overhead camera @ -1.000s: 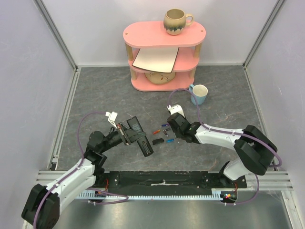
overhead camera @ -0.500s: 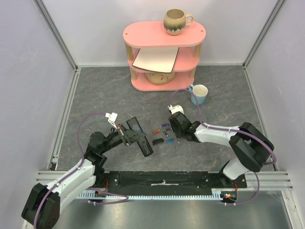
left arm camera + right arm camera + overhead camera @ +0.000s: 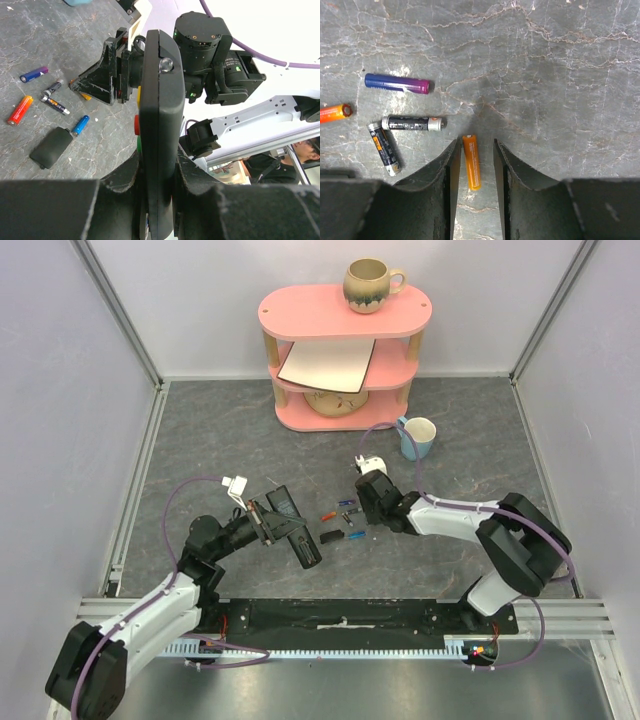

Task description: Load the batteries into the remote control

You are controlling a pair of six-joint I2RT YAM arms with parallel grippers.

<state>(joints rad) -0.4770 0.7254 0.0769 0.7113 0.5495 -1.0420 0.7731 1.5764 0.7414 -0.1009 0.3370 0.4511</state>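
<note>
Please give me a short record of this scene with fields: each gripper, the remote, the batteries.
left gripper: shut on the remote control
right gripper: open, one finger on each side of the orange battery
orange battery: lying on the table
blue-purple battery: loose on the table, not touched
black cover piece: flat on the table

Smooth black plastic remote control [image 3: 159, 125]

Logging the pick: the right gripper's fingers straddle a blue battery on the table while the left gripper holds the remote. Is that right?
No. The right wrist view shows the right gripper straddling an orange battery, not blue, on the table; the left gripper holds the remote.
</note>
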